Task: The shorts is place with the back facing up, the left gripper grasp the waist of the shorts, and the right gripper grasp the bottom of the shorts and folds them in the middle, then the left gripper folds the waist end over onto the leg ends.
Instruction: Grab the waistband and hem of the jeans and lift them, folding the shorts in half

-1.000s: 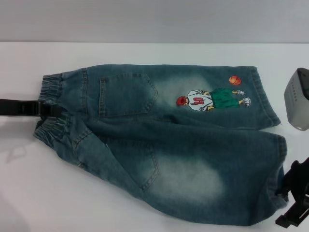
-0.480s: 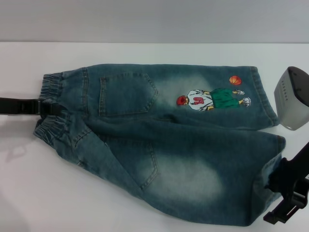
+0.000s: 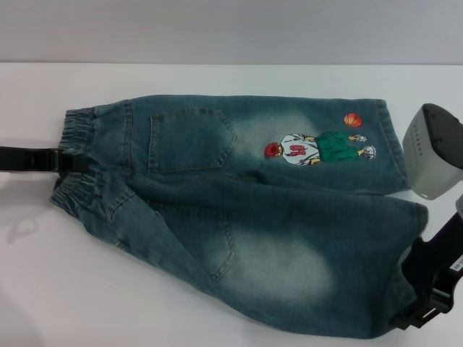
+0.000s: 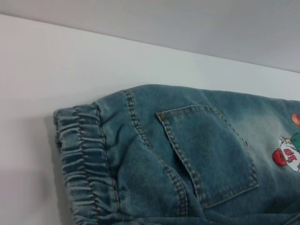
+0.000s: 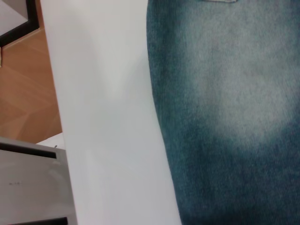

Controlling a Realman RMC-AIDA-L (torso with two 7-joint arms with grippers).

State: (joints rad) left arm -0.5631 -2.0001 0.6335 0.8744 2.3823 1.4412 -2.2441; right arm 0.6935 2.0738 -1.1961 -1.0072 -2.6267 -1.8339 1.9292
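The blue denim shorts (image 3: 239,217) lie flat on the white table (image 3: 217,83), back pockets (image 3: 189,141) up, elastic waist (image 3: 78,130) at the left and leg ends at the right. An embroidered basketball player (image 3: 318,147) marks the far leg. My left gripper (image 3: 72,163) comes in from the left edge and is shut on the middle of the waistband, which puckers around it. My right gripper (image 3: 423,293) sits at the near leg's hem at the lower right, overlapping the cloth. The left wrist view shows the waistband (image 4: 79,154) and a pocket (image 4: 211,154). Denim (image 5: 225,117) fills the right half of the right wrist view.
The grey housing of my right arm (image 3: 438,152) hangs beside the far leg's hem. The right wrist view shows the table's edge (image 5: 51,93), with wooden floor (image 5: 23,84) beyond it. A grey wall (image 3: 231,29) closes off the back of the table.
My right gripper and arm have moved left, in toward the near leg's hem, and the hem's corner has shifted left with it. The left gripper and the waist stay where they were.
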